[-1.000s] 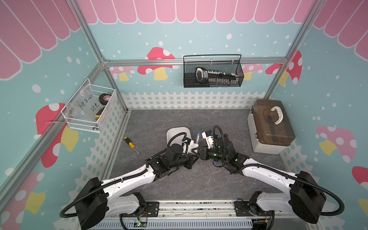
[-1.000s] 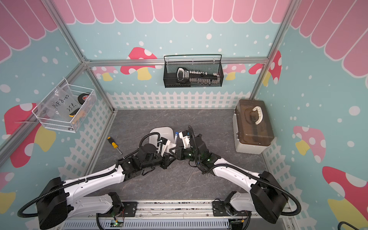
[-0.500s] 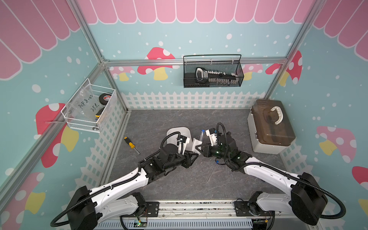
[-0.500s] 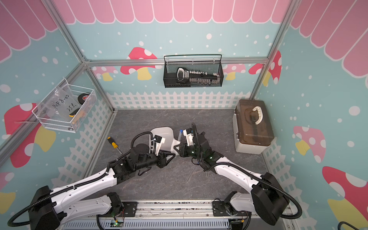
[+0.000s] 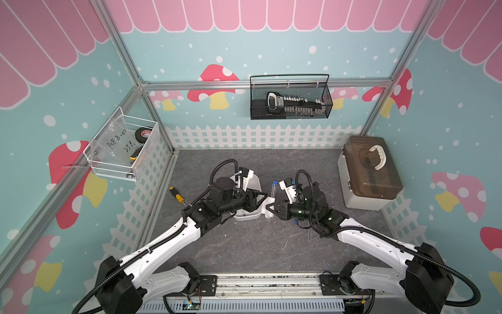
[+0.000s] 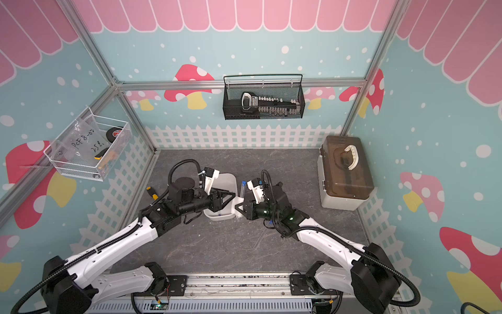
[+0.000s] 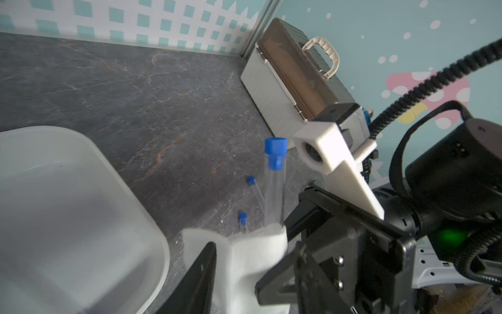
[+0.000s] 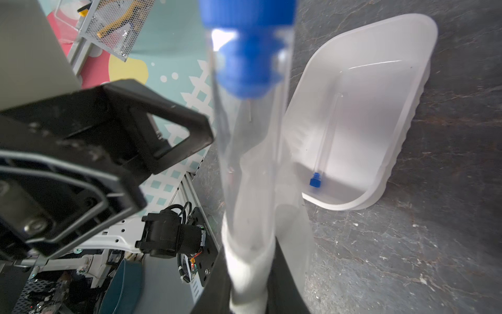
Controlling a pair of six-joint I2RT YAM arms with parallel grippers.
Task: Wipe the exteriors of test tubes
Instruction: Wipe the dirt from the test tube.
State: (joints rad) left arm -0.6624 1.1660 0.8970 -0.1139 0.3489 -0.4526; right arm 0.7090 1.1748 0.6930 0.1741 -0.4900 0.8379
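You had the right gripper (image 5: 271,210) clamped on an upright test tube (image 7: 274,195), base wrapped in cloth (image 7: 250,252), beside the tray (image 8: 402,108). Left gripper (image 5: 262,197) stood parted and empty. Mid-wipe, I judged; next called for the left pinching the cloth and stroking toward the cap.

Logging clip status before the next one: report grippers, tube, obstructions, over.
Left gripper open beside white cloth. Right gripper shut on test tube, cap up, cloth round base. Two tubes on table, one in tray. Nothing blocking.
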